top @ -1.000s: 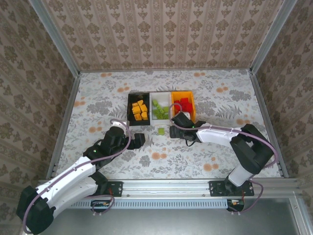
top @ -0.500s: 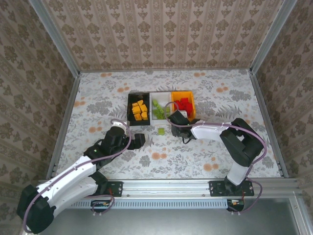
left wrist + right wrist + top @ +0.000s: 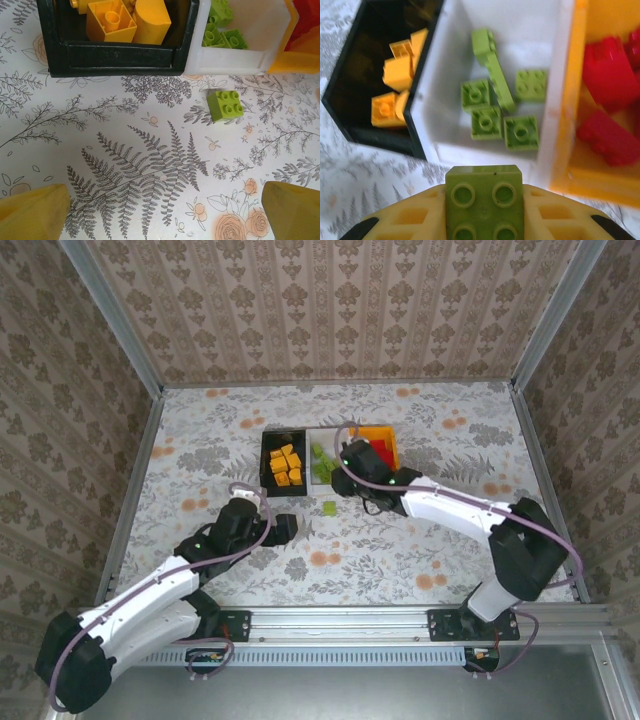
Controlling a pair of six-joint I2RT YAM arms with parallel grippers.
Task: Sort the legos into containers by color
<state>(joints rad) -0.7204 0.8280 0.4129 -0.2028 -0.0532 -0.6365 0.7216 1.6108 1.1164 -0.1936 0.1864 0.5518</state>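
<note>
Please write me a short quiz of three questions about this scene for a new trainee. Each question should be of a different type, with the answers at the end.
1. True or false: the right end effector is shut on a light green brick.
2. Which container holds the red bricks? A) black bin B) white bin C) orange bin
3. Fill the blank: one loose green brick lies on the table, close to the front wall of the ____.

Key: 1. true. 2. C. 3. white bin.
</note>
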